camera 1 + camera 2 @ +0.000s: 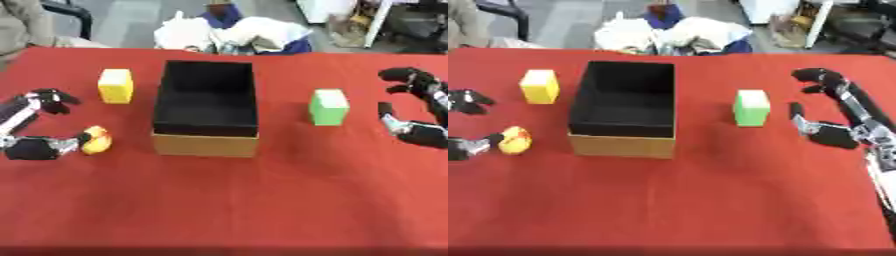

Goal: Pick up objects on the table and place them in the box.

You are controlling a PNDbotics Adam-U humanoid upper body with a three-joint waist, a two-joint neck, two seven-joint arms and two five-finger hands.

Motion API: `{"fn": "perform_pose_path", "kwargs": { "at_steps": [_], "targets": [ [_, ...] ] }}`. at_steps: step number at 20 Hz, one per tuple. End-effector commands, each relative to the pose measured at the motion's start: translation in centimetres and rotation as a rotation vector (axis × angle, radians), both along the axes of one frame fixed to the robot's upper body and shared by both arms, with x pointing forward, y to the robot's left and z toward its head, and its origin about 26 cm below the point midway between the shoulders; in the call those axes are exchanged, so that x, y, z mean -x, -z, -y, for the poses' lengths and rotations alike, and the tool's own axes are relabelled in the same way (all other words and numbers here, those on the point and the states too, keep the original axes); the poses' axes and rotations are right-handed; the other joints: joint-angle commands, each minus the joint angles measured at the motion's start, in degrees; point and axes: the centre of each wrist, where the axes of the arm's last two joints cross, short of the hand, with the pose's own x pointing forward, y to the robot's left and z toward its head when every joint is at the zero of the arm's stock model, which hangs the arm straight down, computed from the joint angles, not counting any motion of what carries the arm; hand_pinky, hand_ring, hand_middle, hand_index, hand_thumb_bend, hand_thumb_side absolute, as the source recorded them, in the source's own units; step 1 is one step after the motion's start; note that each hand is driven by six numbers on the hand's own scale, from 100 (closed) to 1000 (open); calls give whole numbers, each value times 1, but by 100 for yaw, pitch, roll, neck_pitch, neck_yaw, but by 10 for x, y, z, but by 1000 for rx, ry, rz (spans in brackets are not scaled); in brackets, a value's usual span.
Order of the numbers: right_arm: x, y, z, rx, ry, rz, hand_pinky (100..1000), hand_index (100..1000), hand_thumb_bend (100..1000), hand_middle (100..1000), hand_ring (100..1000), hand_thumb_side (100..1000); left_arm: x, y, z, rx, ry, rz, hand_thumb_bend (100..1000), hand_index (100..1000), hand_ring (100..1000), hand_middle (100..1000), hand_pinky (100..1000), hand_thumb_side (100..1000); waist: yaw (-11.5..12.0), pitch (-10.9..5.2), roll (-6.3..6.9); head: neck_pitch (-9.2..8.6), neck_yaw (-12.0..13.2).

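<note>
Above the red desk [219, 200], the left robot hand [35, 125] hovers at the left edge, its fingers spread wide apart, the upper ones curling near the desk's edge and the thumb reaching toward a small yellow toy [94, 140] with an orange patch. The thumb tip touches or nearly touches the toy; whether it grips it cannot be told. Up from the toy stands a yellow block [115, 86], upright, apart from the hand and just left of the box [206, 107]. The box is open at the top, black inside with a tan front wall, and sits in the middle of the desk; nothing shows in it. To its right, well apart, a green block [329, 106] stands upright. Farther right, the right robot hand [833, 110] hovers near the desk's right edge, open, fingers and thumb splayed with a wide gap, holding nothing and near the green block without touching it.
</note>
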Motion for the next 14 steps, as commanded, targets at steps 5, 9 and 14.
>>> {"fn": "perform_pose_path", "kwargs": {
  "at_steps": [5,9,14],
  "targets": [
    [-1,-11,4,19,-6,21,788,891,100,834,885,169,-11,-6,-9,-101,-15,-27,491,831,730,754,776,465,-16,-77,4,13,23],
    [-2,-10,4,18,-8,21,788,891,100,834,885,169,-18,-1,-7,-130,-19,-44,512,833,719,751,774,478,-19,-77,1,13,27],
    [-2,-10,3,16,-9,20,788,891,100,833,884,171,-28,7,-1,-165,-13,-70,528,832,704,743,765,487,-22,-76,-10,14,42]
  ]
}}
